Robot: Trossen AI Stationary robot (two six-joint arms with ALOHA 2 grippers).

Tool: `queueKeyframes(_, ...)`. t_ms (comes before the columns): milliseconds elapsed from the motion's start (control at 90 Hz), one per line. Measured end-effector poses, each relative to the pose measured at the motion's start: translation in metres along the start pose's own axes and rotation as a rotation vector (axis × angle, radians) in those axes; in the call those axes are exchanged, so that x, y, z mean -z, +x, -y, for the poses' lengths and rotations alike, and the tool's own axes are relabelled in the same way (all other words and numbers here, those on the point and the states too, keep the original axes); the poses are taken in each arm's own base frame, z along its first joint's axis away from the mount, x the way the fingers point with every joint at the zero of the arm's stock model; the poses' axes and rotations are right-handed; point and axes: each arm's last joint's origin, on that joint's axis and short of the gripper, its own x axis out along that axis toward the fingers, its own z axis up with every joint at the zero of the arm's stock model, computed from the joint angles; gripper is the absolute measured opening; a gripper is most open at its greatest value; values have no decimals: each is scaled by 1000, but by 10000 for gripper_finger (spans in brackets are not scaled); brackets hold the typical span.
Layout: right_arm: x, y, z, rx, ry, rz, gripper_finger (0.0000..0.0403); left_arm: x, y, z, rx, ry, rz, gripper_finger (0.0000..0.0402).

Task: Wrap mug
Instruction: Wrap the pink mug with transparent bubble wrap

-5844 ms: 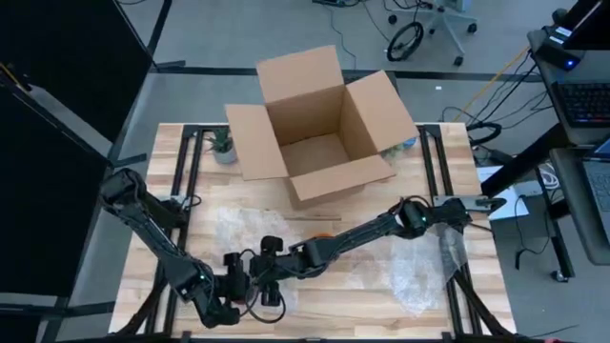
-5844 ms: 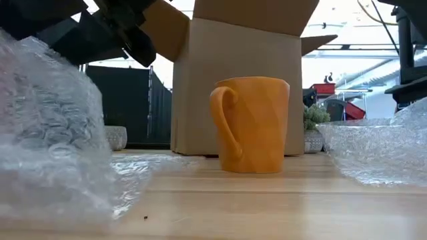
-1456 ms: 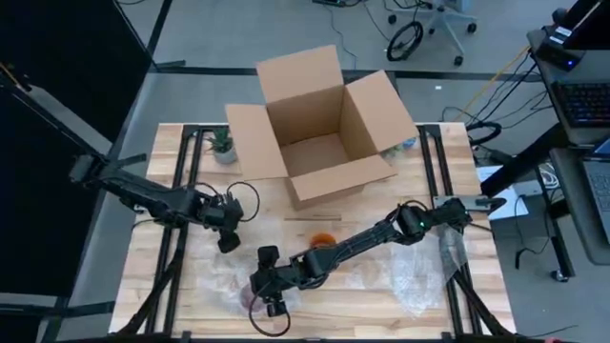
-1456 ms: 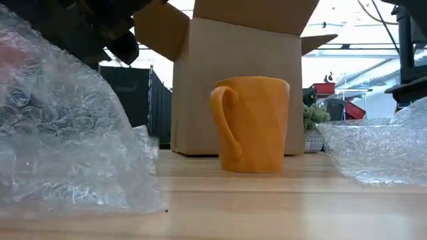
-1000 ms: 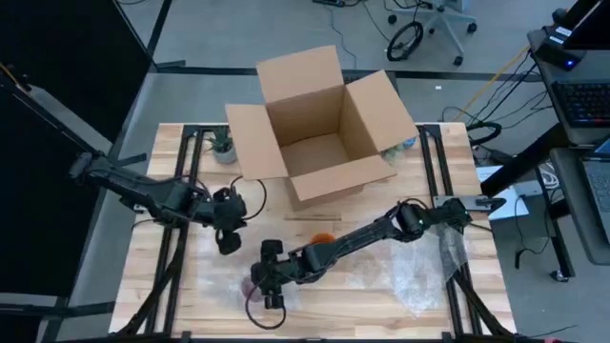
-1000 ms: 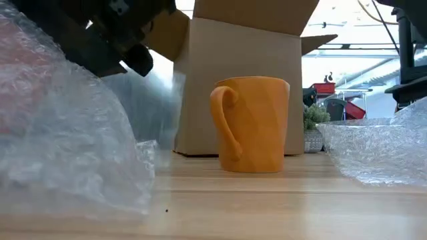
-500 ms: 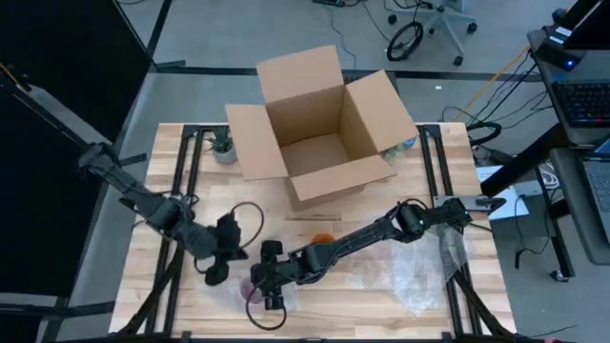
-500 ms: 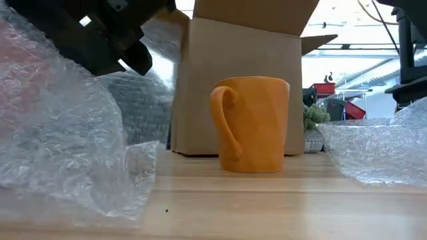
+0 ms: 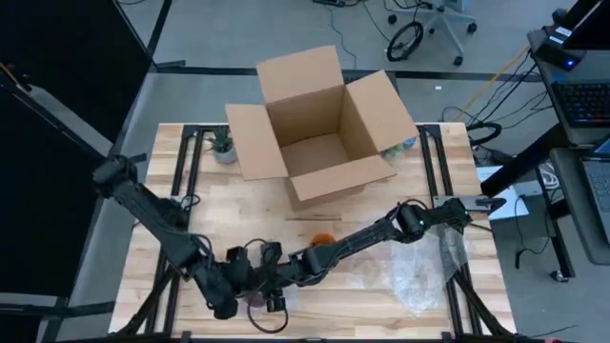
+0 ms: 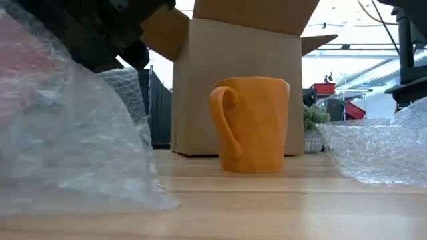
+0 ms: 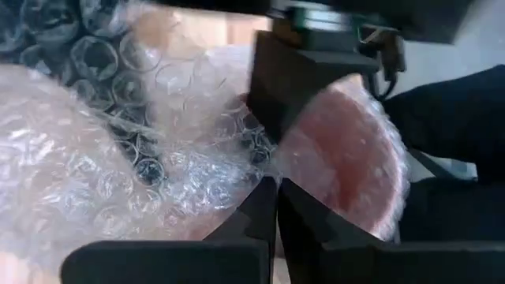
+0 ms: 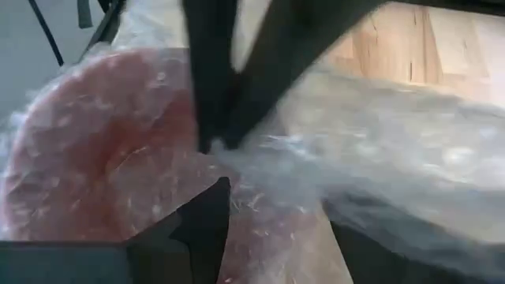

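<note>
A pink mug [image 9: 254, 292] lies near the table's near edge under clear bubble wrap [image 11: 118, 158]; it also shows in the left wrist view [image 11: 347, 170] and the right wrist view [image 12: 95, 158]. My left gripper [image 9: 235, 283] is at its left, shut on the wrap. My right gripper [image 9: 272, 289] is at its right, fingers around wrap and mug. An orange mug [image 9: 324, 236] stands upright and bare on its base at mid-table, also seen in the low view [image 10: 253, 123]. My left gripper pinches a bunched fold of the bubble wrap [image 11: 260, 170] between its two fingers, right beside the pink mug. The fingers come in low from the table's left. The wrap runs slack over the mug. My right gripper has a stretch of wrap and the pink mug's edge [image 12: 260, 229] between its fingers [image 12: 207, 217], coming from the table's right. The wrap hides the place of contact, so which part of the mug it has cannot be told. The mug rests on the table.
An open cardboard box [image 9: 319, 124] stands at the far side, a small potted plant [image 9: 223, 146] to its left. More bubble wrap [image 9: 419, 276] lies at the near right. Bare wood lies between the orange mug and the box.
My left gripper has swung from the table's left-middle toward the near edge and then right, ending at the wrapped pink mug beside my right gripper. The loose bubble wrap at the mug has shifted with it. My right gripper has stayed at the mug.
</note>
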Motion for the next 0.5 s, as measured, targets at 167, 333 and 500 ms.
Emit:
queueKeyframes(167,-8,-7,2,3,-16,-5,192,5,-1,7,34,22,-10,0)
queueKeyframes(333,-25,-23,4,8,-85,-2,192,8,0,9,42,27,-26,0)
queueKeyframes(500,-31,-38,0,0,-119,-64,192,7,0,8,39,26,-19,0)
